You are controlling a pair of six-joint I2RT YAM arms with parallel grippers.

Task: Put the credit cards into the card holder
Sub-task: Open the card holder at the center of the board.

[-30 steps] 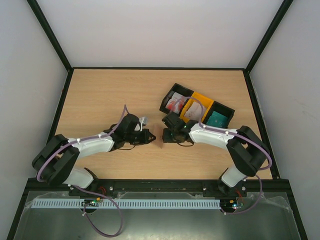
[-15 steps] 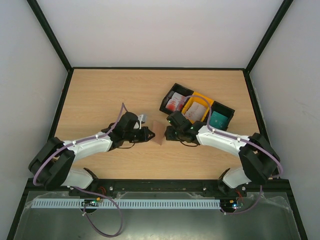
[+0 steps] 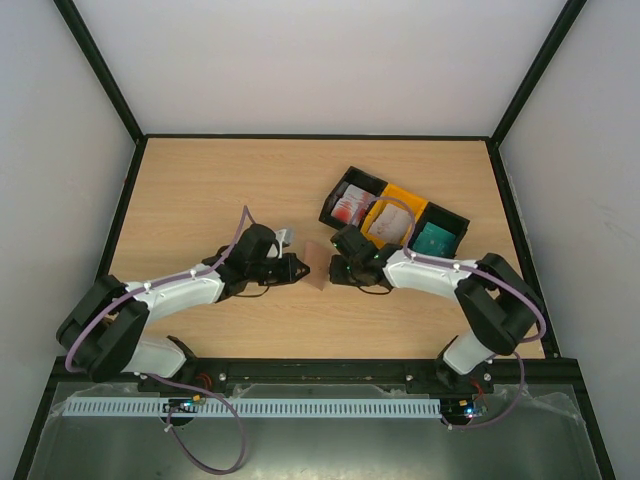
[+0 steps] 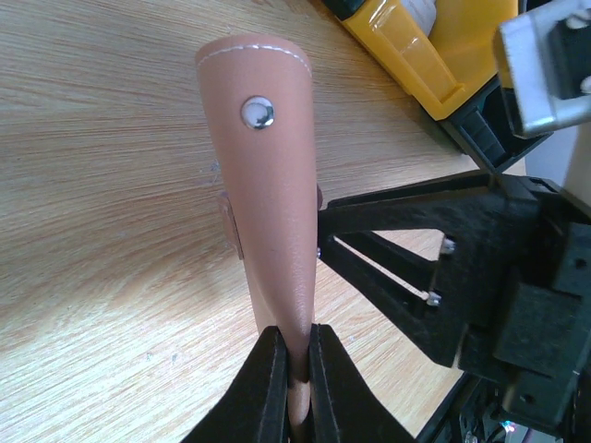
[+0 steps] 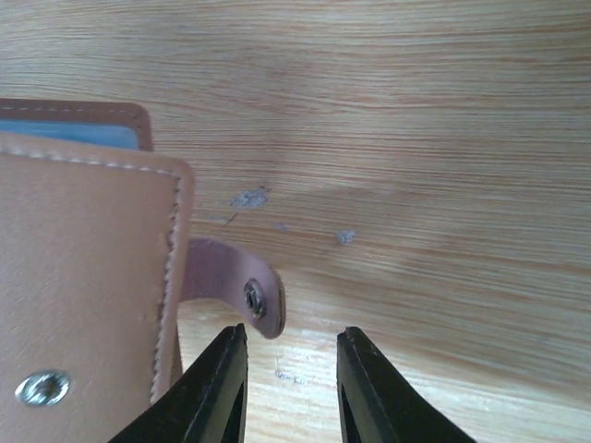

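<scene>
Card holder [image 3: 317,265] over pale wood-grain table [image 3: 220,180]; white walls [image 3: 320,60]; black corner posts [image 3: 100,68]

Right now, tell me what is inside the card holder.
Only a strip of blue lining shows at the card holder's edge. Its brown cover hides the rest of the inside.

Light falls soft and even from overhead, bright throughout, leaving only faint shadows on the surface [image 3: 220,190]. In the left wrist view the wood washes out to a pale patch at lower left, the stud of the card holder [image 4: 272,231] glints, and the yellow tray [image 4: 416,55] behind is blurred. The right wrist view is crisp, though the grain softens toward the top.
</scene>
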